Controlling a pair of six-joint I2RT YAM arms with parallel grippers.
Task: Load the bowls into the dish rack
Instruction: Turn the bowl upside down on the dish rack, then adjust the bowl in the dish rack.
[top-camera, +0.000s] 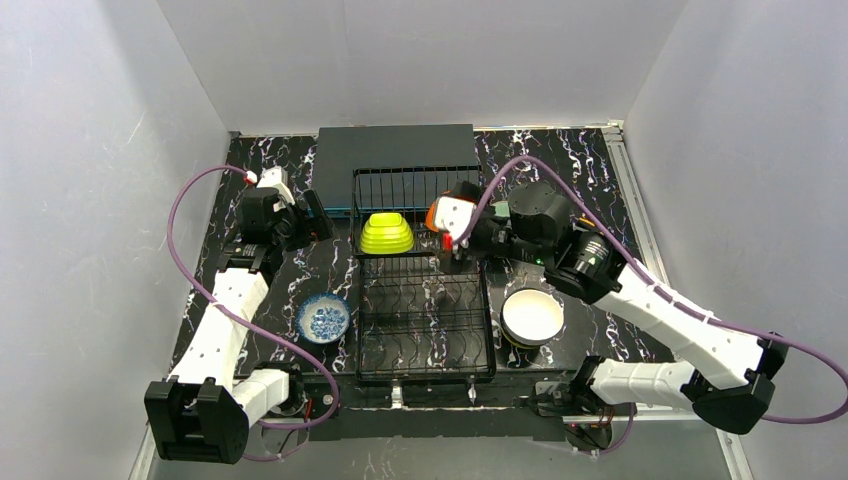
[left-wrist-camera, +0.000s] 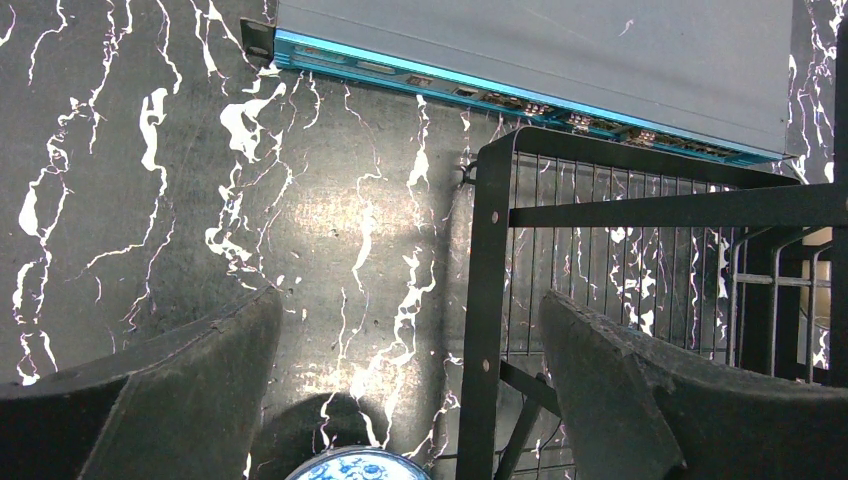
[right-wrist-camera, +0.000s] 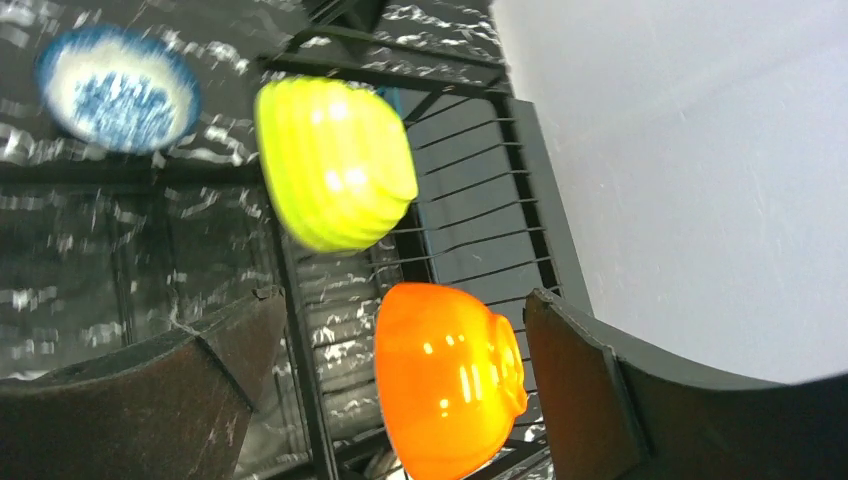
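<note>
Tabletop (top-camera: 300, 275) black-and-white marbled, dish rack (top-camera: 357, 330) centred, grey walls (top-camera: 420, 60)

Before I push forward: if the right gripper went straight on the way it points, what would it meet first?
The glossy orange round bowl resting in the black wire dish rack, squarely between the open jaws of the right gripper. Depth is unclear, but nothing else shows in front of it.
</note>
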